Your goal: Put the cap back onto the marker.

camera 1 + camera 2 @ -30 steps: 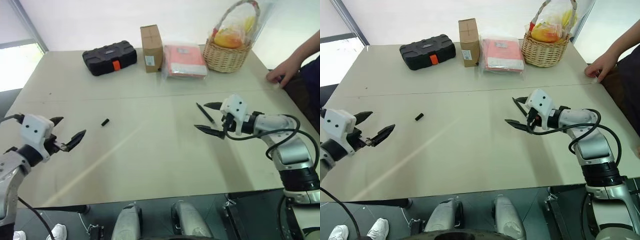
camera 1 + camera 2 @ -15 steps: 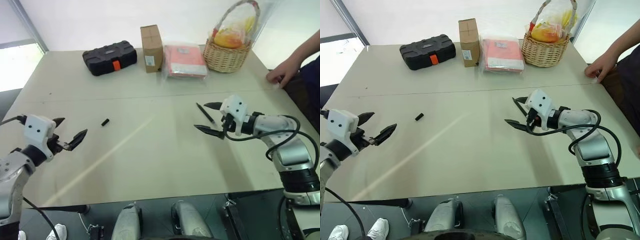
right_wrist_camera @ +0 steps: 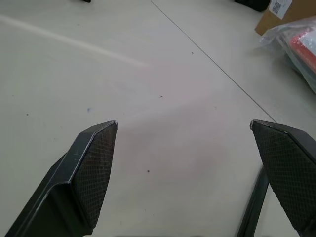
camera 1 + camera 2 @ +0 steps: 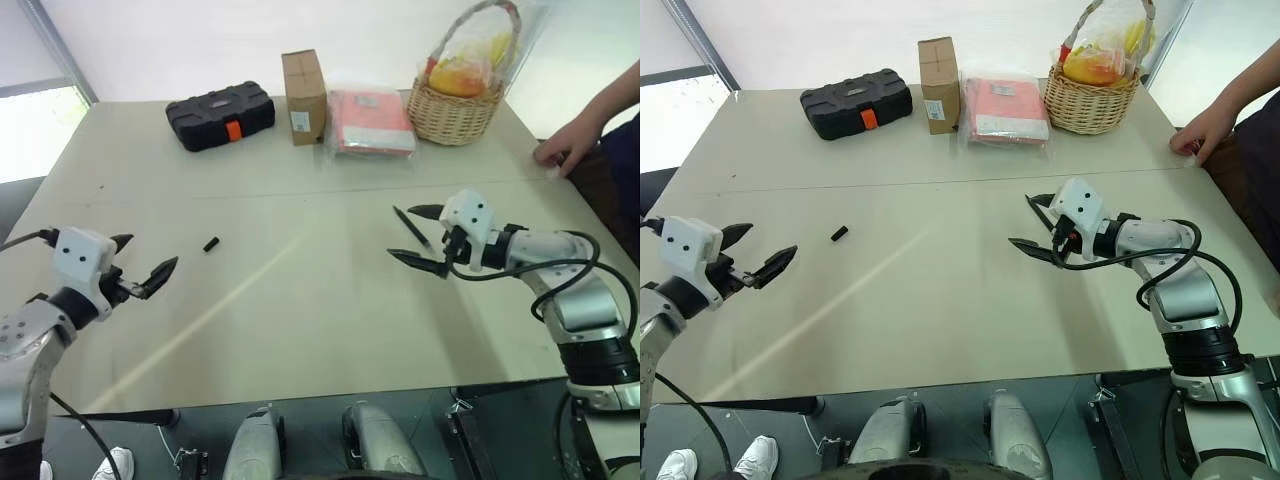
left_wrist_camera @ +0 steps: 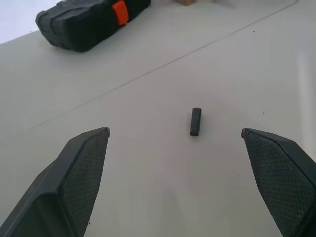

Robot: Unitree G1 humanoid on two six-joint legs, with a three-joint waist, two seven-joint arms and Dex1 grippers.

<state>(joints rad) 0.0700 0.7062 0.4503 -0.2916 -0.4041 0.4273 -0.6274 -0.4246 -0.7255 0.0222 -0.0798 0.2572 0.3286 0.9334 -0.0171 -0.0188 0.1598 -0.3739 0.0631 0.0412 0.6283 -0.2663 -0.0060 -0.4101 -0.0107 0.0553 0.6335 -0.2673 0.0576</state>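
Both grippers hover spread and empty over the desk (image 4: 300,320): the left gripper (image 4: 142,265) faces the cap (image 4: 210,244) lying a little ahead of it, while the right gripper (image 4: 420,238) sits just beside the marker (image 4: 411,227), which lies flat by its far finger.

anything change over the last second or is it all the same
Almost nothing. The left gripper hangs open short of the cap, with only a slight drift in the head views. The right gripper stays open beside the marker. Nothing was grasped or released; cap and marker lie where they were.
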